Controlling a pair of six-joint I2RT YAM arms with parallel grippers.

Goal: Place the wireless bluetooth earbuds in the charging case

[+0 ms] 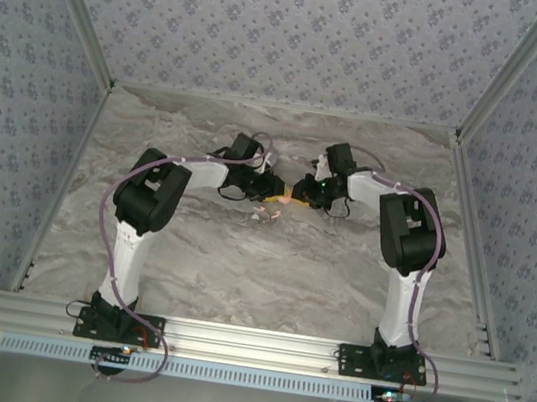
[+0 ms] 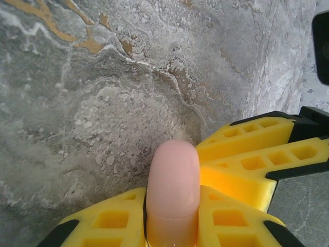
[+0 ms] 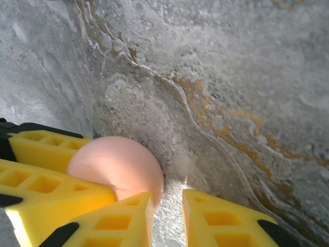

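case (image 2: pixel 172 190) between left fingers (image 2: pixel 108 222) | right fingers (image 2: pixel 254 154) close on its right | all at middle of the surface (image 1: pixel 247 279) | earbuds (image 1: pixel 267 217) on the surface just before the left fingers

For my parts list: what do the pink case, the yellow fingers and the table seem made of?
Pink case: probably smooth plastic, satin, by its soft even sheen. Fingers: likely matte yellow plastic or rubber, moulded with open cells. Table: grey marble look with ochre veins; real stone or print, I cannot tell.
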